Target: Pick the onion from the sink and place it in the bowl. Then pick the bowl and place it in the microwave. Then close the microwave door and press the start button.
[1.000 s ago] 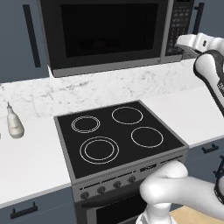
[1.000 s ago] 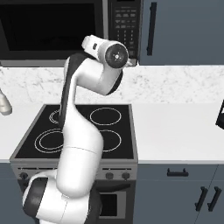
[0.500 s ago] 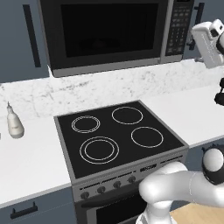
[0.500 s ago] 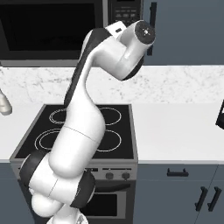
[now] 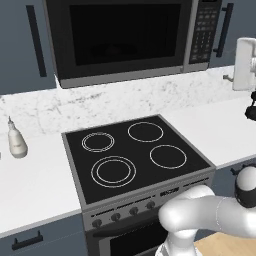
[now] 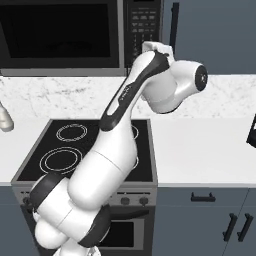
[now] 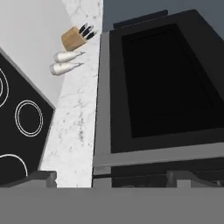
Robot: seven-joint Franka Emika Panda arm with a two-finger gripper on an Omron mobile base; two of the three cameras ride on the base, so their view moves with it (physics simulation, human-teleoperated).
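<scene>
The microwave [image 5: 125,37] hangs above the cooktop, its wide black microwave door [image 5: 122,35] shut and the keypad panel [image 5: 202,27] on its right. In the right base view the microwave [image 6: 60,35] is at the upper left, and my white arm reaches up to its keypad [image 6: 142,30]. In the hand view my gripper [image 7: 113,177] is open, its fingertips [image 7: 41,177] far apart with nothing between them. It faces the microwave door [image 7: 166,83] at close range. The onion, the sink and the bowl are out of view.
A black cooktop [image 5: 135,155] with several ring burners lies below the microwave, between white counters. A pale bottle [image 5: 17,142] stands on the left counter. The hand view shows a knife block [image 7: 74,37] and two bottles [image 7: 65,62]. A dark object [image 6: 252,131] sits at the right edge.
My arm's upper joints have swung to the right and the hand has moved away from the microwave front. The jaws stayed open. The base has not moved.
</scene>
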